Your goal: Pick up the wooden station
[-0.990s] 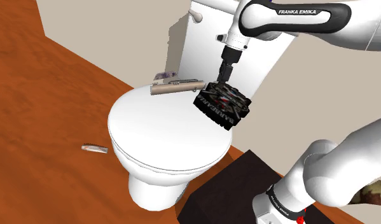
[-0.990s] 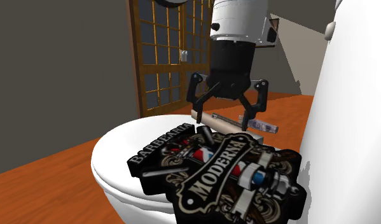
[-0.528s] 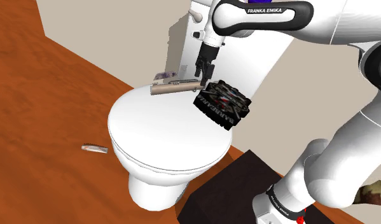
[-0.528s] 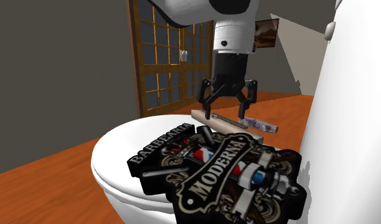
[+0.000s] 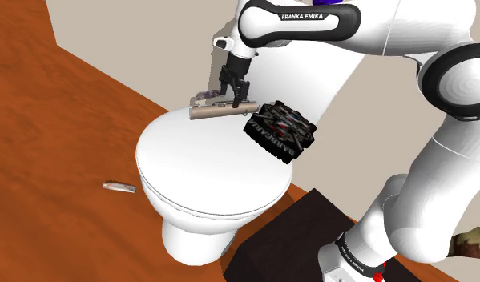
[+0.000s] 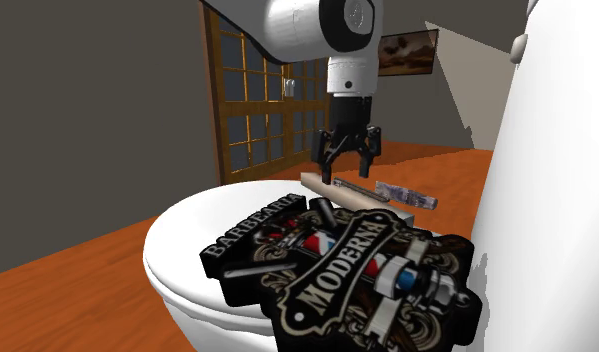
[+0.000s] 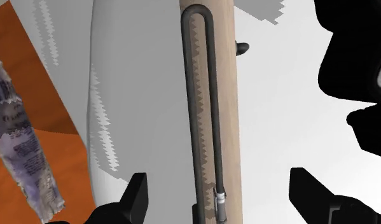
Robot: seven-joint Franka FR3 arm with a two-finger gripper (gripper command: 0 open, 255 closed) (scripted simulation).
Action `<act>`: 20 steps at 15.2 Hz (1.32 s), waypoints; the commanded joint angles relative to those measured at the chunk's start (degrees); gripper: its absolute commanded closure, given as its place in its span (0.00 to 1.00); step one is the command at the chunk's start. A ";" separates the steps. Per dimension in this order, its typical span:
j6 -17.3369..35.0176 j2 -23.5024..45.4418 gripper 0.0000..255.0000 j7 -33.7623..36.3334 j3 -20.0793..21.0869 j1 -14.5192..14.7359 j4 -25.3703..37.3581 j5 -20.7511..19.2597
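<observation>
- Hovering marks the step in hand, the approach; at the shoulder view's left a small grey-brown stick [image 5: 118,187] is lying on the orange-brown floor, well apart from the work.
- The closed white toilet lid [image 5: 194,172] is carrying the task's thing: a long pale wooden station with a dark wire loop [image 5: 220,110], lying flat near the lid's rear edge.
- The all-black two-finger gripper [image 6: 348,170] is hanging just above it, fingers spread and straddling the bar, touching nothing.
- The next move, as I judge it, is calling for a straight descent, then closing across the bar's narrow width.
- A black shaped plaque lettered "MODERNA" [image 5: 280,130] is sitting near, to the right, and may be risking a bump.
- The wrist view is cutting off the station's ends, and a crinkled purple-grey packet [image 7: 23,146] beside the station is proving hard to identify.
</observation>
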 commanded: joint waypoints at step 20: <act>2.74 0.47 1.00 -0.38 0.13 0.10 -2.19 0.00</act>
